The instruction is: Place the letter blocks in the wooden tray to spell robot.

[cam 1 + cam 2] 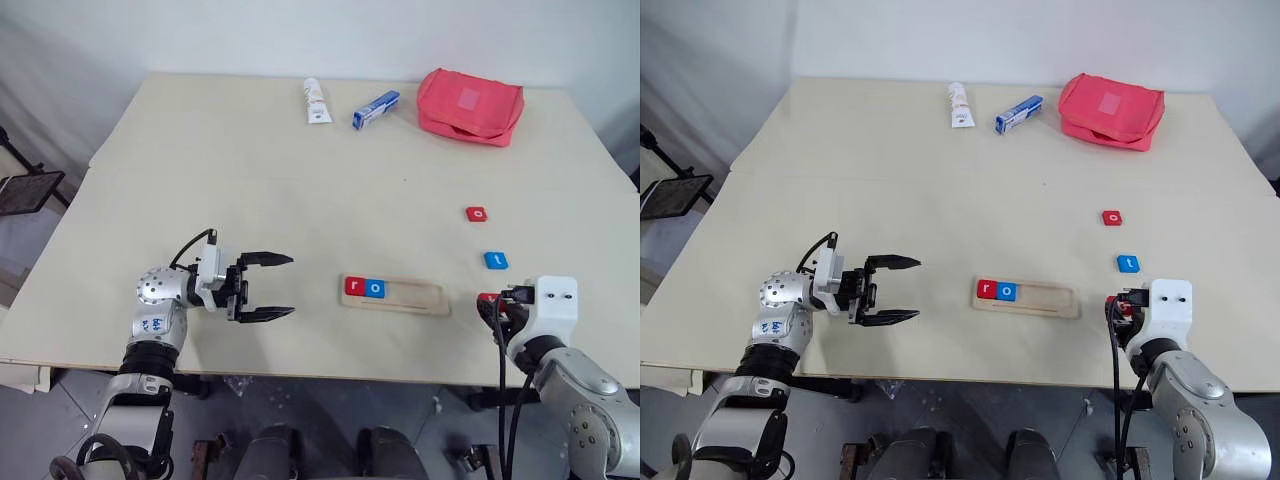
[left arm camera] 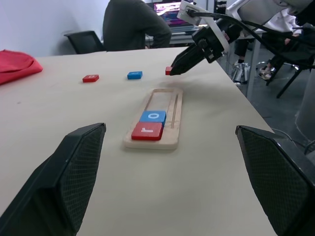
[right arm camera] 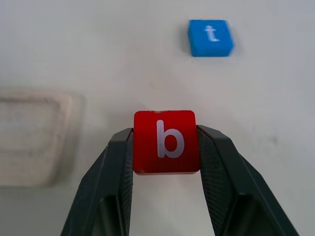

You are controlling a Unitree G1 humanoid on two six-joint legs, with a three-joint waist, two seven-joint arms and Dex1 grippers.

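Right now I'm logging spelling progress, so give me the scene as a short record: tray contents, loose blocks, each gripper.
tray: wooden tray near the table's front edge, holding two blocks at its left end
in tray: red r block, then blue o block touching it
held: red b block clamped in the right gripper, just right of the tray
loose: blue t block and red o block, right of the tray on the table
left gripper: open, holding nothing, left of the tray

Beige table [image 1: 250,170] with wooden tray [image 1: 410,297], two loose letter blocks [image 1: 476,213], tube [image 1: 316,101], box [image 1: 376,109], perhaps red pouch [image 1: 470,105].
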